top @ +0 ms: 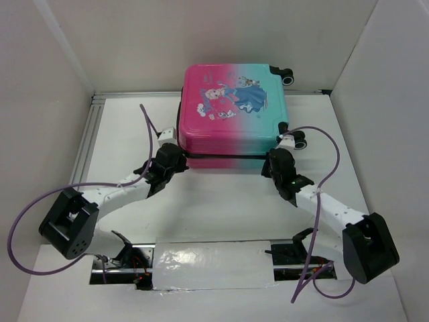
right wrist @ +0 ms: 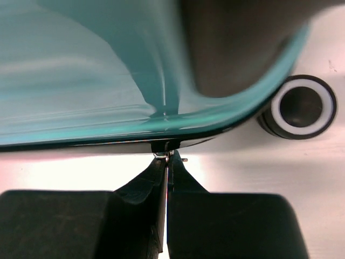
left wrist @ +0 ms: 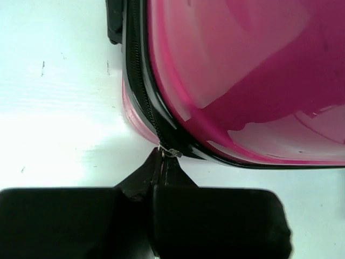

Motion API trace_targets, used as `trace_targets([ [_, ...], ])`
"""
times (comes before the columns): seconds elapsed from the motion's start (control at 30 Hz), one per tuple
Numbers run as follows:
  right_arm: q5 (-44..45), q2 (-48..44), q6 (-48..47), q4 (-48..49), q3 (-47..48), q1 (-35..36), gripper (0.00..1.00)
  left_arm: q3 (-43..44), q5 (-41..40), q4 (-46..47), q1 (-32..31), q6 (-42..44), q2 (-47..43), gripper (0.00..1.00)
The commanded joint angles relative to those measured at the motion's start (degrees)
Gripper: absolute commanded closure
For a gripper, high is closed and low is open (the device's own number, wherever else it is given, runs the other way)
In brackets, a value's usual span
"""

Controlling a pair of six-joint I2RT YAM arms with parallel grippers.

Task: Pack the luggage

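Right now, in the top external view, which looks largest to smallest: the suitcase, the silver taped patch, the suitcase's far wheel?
1. suitcase
2. silver taped patch, wide but shallower
3. far wheel, clearly the smallest

Luggage [top: 231, 111] shell: hard plastic, glossy, smooth. Black zip trim [left wrist: 141, 86]: shiny edge, toothed strip; zip pull [left wrist: 171, 152] tiny bright metal. Wheel [right wrist: 302, 107]: smooth black-and-white plastic. Left gripper [left wrist: 163, 162], right gripper [right wrist: 167, 162]: matt black. Table [top: 221, 208]: white, matt, faint scuffs.
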Motion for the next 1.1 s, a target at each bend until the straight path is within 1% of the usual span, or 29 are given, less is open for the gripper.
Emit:
trace_targets([
  [0.0,5.2,-2.4,1.5,-1.4,-0.6,-2.9,1.00,-2.1,-5.2,-6.0,3.2,-0.5,-2.4,1.00],
  [0.03,5.2,-2.4,1.5,-2.0,-0.6,-4.4,1.00,-2.1,-5.2,-6.6,3.2,-0.5,-3.3,1.00],
  [0.07,5.2,-2.9,1.5,-2.0,-0.6,-5.0,1.00,-3.9,-5.2,-6.6,4.8,-0.5,-4.1,1.00],
  [0.1,5.2,-2.9,2.2,-2.0,-0.6,-5.7,1.00,-4.6,-3.6,-5.9,5.4,-0.5,-5.2,1.00],
  [0.17,4.5,-2.9,2.9,-2.5,-1.1,-8.0,1.00,-5.9,-3.1,-5.8,6.6,-0.5,-7.9,1.00],
  [0.23,3.0,-3.4,4.6,-1.9,-2.3,-9.5,1.00,-6.4,-4.1,-7.1,6.6,-0.5,-9.1,1.00],
  [0.27,0.7,-3.4,4.7,-1.9,-3.6,-10.9,1.00,-6.4,-4.1,-7.1,6.6,-0.5,-9.9,1.00],
  [0.37,-2.8,-4.1,6.2,0.5,-5.6,-13.6,1.00,-6.4,-5.6,-8.4,7.2,-0.5,-9.9,1.00],
  [0.47,-6.7,-5.3,6.2,1.7,-6.8,-15.9,1.00,-6.4,-5.0,-9.6,9.3,-0.5,-9.9,1.00],
  [0.57,-9.2,-7.0,2.7,2.8,-6.8,-17.5,1.00,-7.0,-3.1,-9.6,10.6,1.3,-11.5,1.00],
  [0.6,-10.3,-7.8,1.9,2.8,-6.8,-18.5,1.00,-7.8,-2.1,-9.1,12.1,2.2,-12.0,1.00],
  [0.63,-10.9,-8.4,0.3,3.5,-6.8,-19.2,1.00,-7.8,1.2,-8.6,13.0,4.4,-12.8,1.00],
  [0.7,-12.4,-9.0,-1.0,4.5,-6.8,-21.6,1.00,-8.4,4.4,-7.8,15.0,6.1,-13.4,1.00],
  [0.73,-14.3,-9.0,-2.6,5.1,-6.8,-22.5,1.00,-9.1,8.1,-6.5,16.7,8.6,-13.4,1.00],
  [0.8,-15.2,-7.6,-2.6,5.1,-6.3,-25.2,1.00,-8.6,10.8,-5.8,18.0,10.6,-13.4,1.00],
  [0.9,-14.0,-4.3,-0.7,3.7,-4.6,-28.5,1.00,-6.9,10.8,-7.3,18.5,12.5,-12.1,1.00],
  [0.97,-14.5,-2.2,-0.1,3.7,-4.0,-29.9,1.00,-6.2,11.6,-7.9,20.1,13.0,-11.3,1.00],
  [1.0,-15.1,-1.1,-0.9,3.2,-2.5,-30.9,1.00,-5.7,12.8,-7.9,20.9,13.0,-10.6,1.00],
  [1.07,-15.1,-0.2,-1.7,2.6,-1.2,-30.9,1.00,-5.7,12.8,-7.3,21.5,13.0,-10.1,1.00],
])
